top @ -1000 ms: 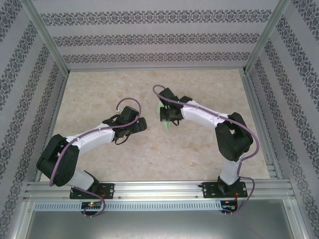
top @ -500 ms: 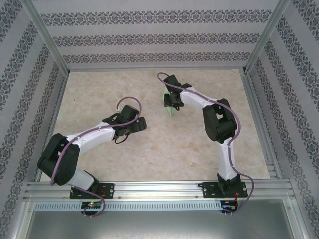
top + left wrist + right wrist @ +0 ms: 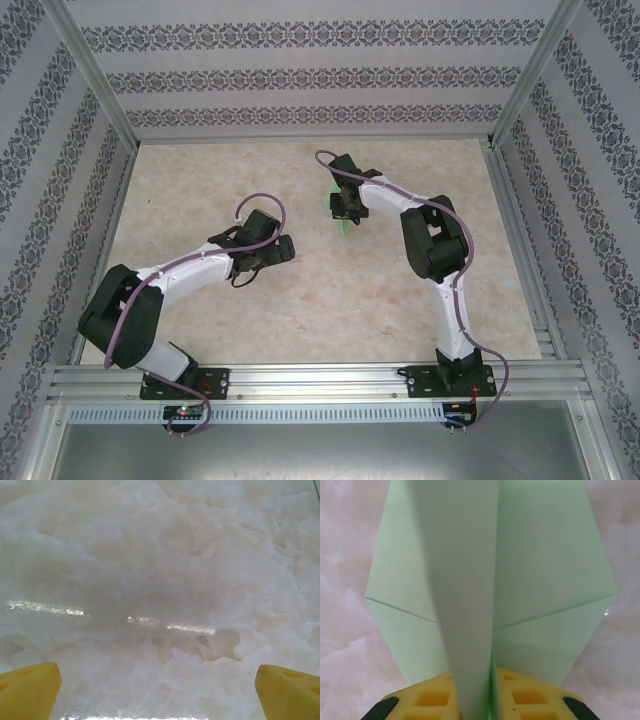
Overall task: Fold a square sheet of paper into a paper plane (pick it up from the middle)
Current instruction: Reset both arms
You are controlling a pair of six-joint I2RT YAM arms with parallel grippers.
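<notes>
The paper plane (image 3: 540, 580), likely light, thin and easily crushed, is pinched at its centre fold, probably the firmest hold, by the right gripper (image 3: 490, 695); the left gripper (image 3: 159, 692) gapes open.

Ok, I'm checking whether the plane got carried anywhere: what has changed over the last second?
The right end effector carried the paper plane toward the far side of the table, and that arm's elbow folded in closer to it. The plane's centre fold is still between its fingers, with no visible release. The left end effector stayed where it was, open.
</notes>
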